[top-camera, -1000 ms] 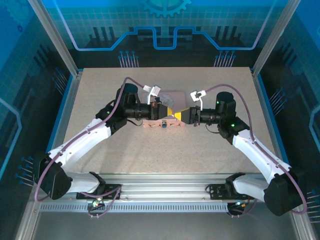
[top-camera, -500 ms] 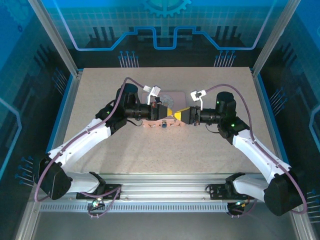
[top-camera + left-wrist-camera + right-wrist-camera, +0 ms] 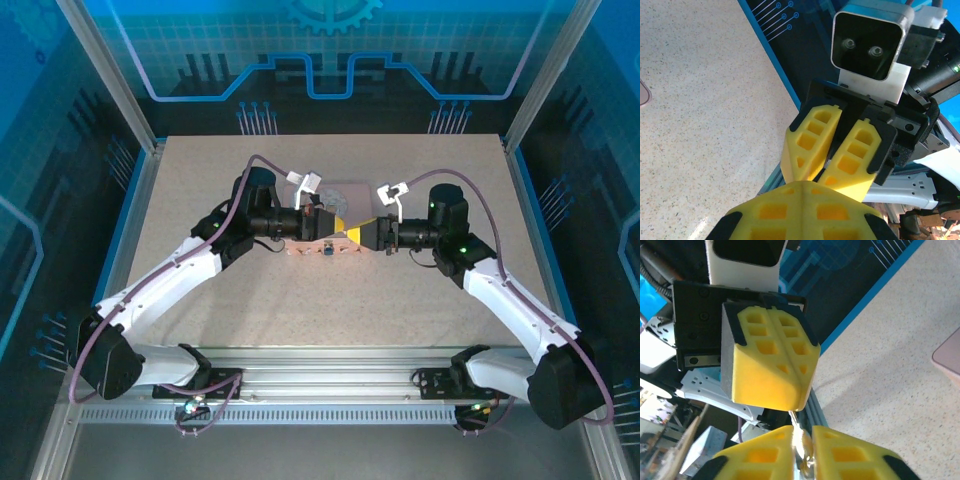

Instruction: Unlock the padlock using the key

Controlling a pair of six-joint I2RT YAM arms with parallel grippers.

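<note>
My two grippers meet tip to tip above the pink box (image 3: 348,192). The left gripper (image 3: 343,226) is shut, its yellow pads pressed together in the left wrist view (image 3: 805,186). In the right wrist view a thin silvery key (image 3: 805,447) sticks out of the left gripper's fingertips (image 3: 775,365) and runs down between the pads of my right gripper (image 3: 802,434), which are closing in on it. The right gripper (image 3: 360,232) faces the left one. The tiny bluish padlock (image 3: 327,250) sits at the box's front edge, just below the fingers.
A corner of the pink box shows at the left edge of the left wrist view (image 3: 643,95) and at the right edge of the right wrist view (image 3: 947,356). The speckled table (image 3: 330,300) is bounded by blue-edged rails and enclosure walls.
The right gripper's jaws have narrowed slightly around the key and its arm has edged slightly left toward the left gripper. The left arm has not moved.
</note>
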